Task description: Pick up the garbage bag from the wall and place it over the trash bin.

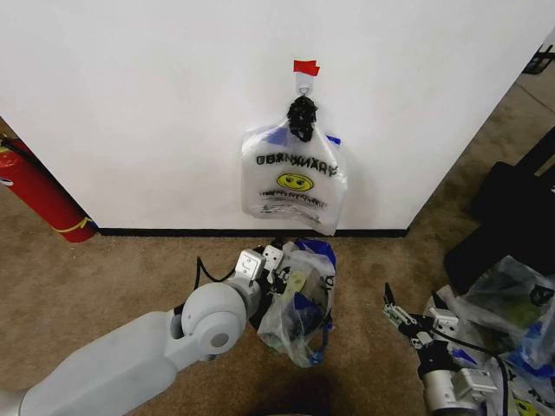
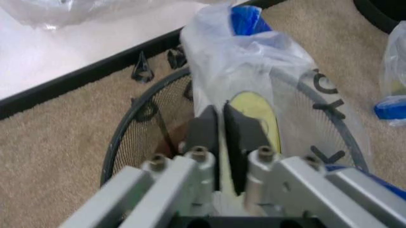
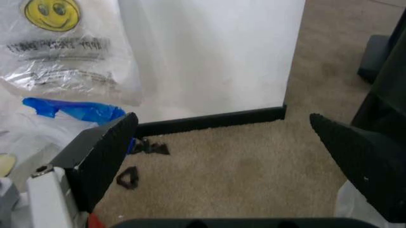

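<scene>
Against the wall [image 1: 156,104], one smiley-face bag [image 1: 293,184] is hanging from a metal hook [image 1: 303,85] under one strip of red tape [image 1: 305,67]; one red fire extinguisher [image 1: 39,198] is standing far to the side. Two black clips [image 3: 136,161] are lying by the baseboard [image 1: 217,232]. Below the hook, the garbage bag [image 1: 303,299] is draping over the trash bin [image 2: 142,137]. The left hand [image 2: 221,124] is clenching a fold of the garbage bag over the bin. The right hand [image 3: 222,156] is hanging released, apart from the bin.
</scene>
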Robot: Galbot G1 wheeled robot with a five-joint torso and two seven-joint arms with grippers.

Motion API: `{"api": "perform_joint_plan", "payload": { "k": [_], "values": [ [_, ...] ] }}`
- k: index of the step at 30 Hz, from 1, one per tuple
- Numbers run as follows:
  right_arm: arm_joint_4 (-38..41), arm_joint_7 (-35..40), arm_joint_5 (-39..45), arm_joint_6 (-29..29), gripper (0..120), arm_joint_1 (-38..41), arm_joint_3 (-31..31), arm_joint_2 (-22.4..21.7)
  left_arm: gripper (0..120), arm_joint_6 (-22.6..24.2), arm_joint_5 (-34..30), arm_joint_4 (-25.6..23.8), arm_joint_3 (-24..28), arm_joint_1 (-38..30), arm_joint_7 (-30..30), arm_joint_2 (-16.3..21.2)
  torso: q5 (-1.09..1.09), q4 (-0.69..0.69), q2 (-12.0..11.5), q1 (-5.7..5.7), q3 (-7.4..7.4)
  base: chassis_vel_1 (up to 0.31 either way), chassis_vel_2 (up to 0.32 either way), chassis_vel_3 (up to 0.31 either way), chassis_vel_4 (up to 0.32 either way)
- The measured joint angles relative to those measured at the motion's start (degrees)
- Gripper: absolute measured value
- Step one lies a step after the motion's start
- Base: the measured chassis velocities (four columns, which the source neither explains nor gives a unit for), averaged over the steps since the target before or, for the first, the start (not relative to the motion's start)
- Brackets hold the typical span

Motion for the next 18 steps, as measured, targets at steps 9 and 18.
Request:
{"api": "perform_joint_plan", "payload": {
  "k": [9, 18],
  "values": [
    [1.95, 0.64, 9.11, -7.36, 100, 2.09, -2.06, -2.68, 0, -0.28, -0.7, -1.41, -2.51, 1.64, 0.66, 1.47, 0.0, -0.02, 0.0, 0.0, 0.0, 0.0, 0.0, 0.0, 0.0],
    [1.73, 4.42, 25.9, -20.07, 100, 14.64, -9.86, -9.28, 0, -0.63, -0.32, -3.35, -4.97, 4.94, 1.63, 2.45, 0.0, 0.02, 0.0, 0.0, 0.0, 0.0, 0.0, 0.0, 0.0]
  ]
}}
